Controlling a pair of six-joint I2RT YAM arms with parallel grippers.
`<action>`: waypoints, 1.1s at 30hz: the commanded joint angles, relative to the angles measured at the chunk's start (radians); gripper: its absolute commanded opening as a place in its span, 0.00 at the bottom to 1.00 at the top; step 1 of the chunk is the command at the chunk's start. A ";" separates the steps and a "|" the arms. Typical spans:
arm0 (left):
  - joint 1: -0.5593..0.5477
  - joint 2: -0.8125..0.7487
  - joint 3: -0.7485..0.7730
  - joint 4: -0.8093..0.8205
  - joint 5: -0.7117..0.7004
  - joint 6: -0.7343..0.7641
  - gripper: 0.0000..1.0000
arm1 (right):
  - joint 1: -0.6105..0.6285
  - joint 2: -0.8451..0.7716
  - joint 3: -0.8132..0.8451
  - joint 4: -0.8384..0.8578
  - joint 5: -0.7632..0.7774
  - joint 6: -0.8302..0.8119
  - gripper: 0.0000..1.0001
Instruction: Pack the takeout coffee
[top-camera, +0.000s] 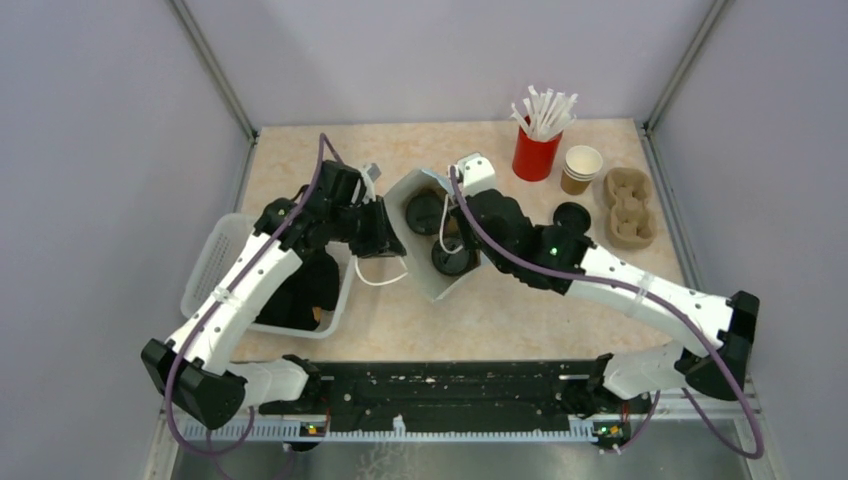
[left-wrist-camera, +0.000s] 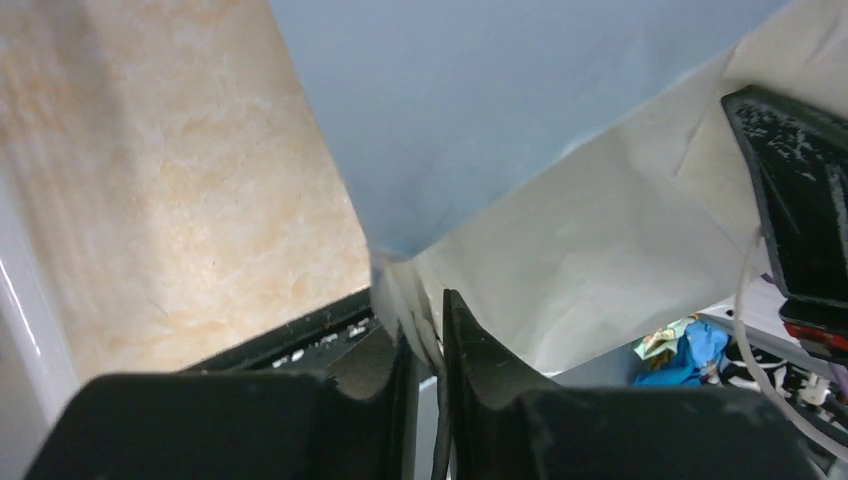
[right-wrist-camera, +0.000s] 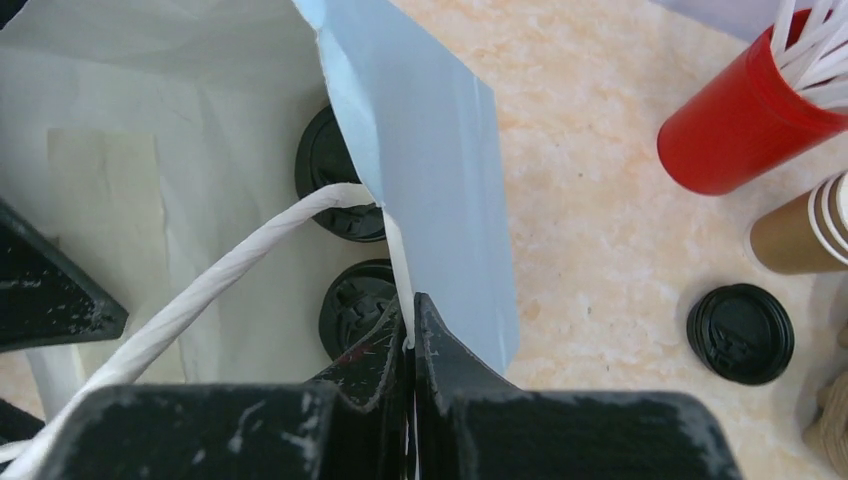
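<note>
Left claw (left-wrist-camera: 428, 330) pinching the bag's (top-camera: 418, 268) left rim, right claw (right-wrist-camera: 408, 325) clamped on the opposite edge, bag open mid-worktop (top-camera: 520, 310), two lidded coffees (top-camera: 452, 260) inside, loose lid (top-camera: 571, 217) and spare cups (top-camera: 581, 168) right, by the red straw cup (top-camera: 536, 155).

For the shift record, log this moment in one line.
left end effector: pinching bag rim | right end effector: pinching bag rim | bag: two lidded cups inside

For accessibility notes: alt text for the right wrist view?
The right end effector pinches the rim of a pale blue paper bag with two black-lidded cups inside. On the table beside it: a loose black plastic lid and a red cup of white straws.
</note>
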 joint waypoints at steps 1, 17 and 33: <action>0.003 -0.059 -0.037 0.170 -0.018 0.009 0.15 | 0.008 -0.109 -0.118 0.393 -0.019 -0.145 0.00; 0.003 -0.108 -0.059 0.351 -0.086 0.142 0.00 | 0.008 -0.089 -0.206 0.522 -0.049 -0.184 0.00; 0.003 -0.098 0.036 0.249 -0.088 0.111 0.00 | 0.007 -0.044 -0.099 0.244 0.011 0.018 0.00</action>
